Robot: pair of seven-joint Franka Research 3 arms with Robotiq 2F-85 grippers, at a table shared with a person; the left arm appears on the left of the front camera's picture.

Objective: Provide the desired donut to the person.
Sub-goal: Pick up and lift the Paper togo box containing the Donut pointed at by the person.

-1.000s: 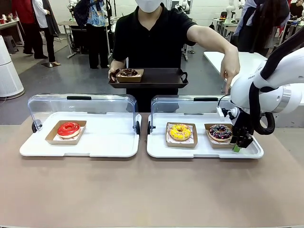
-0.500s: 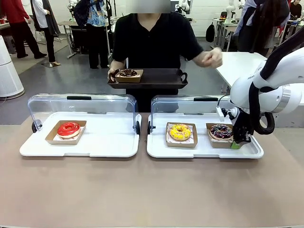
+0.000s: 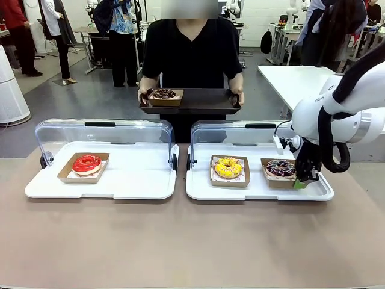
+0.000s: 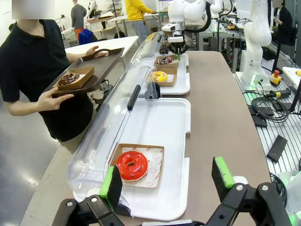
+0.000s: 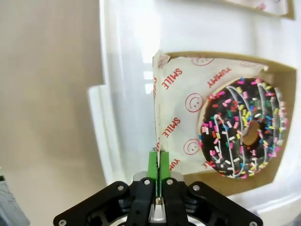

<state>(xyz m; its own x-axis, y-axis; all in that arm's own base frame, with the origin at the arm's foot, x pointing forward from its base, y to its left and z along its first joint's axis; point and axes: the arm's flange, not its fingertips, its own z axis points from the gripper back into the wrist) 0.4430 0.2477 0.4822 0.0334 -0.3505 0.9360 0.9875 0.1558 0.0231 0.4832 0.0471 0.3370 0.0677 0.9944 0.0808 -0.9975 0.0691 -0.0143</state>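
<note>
A chocolate donut with coloured sprinkles lies in a brown cardboard box at the right end of the right white tray. My right gripper is shut on that box's near edge. The person in black stands across the table, both hands on a dark serving tray that carries a boxed chocolate donut. My left gripper hangs open off beyond the left end of the left tray.
A yellow donut sits in its box left of the sprinkled one. The red donut lies on the left white tray. Both trays have clear lids folded back on the far side. Bare brown table lies in front.
The person's outstretched arm, pointing toward the right tray, has drawn back to hold the serving tray. My right gripper has risen slightly and closed.
</note>
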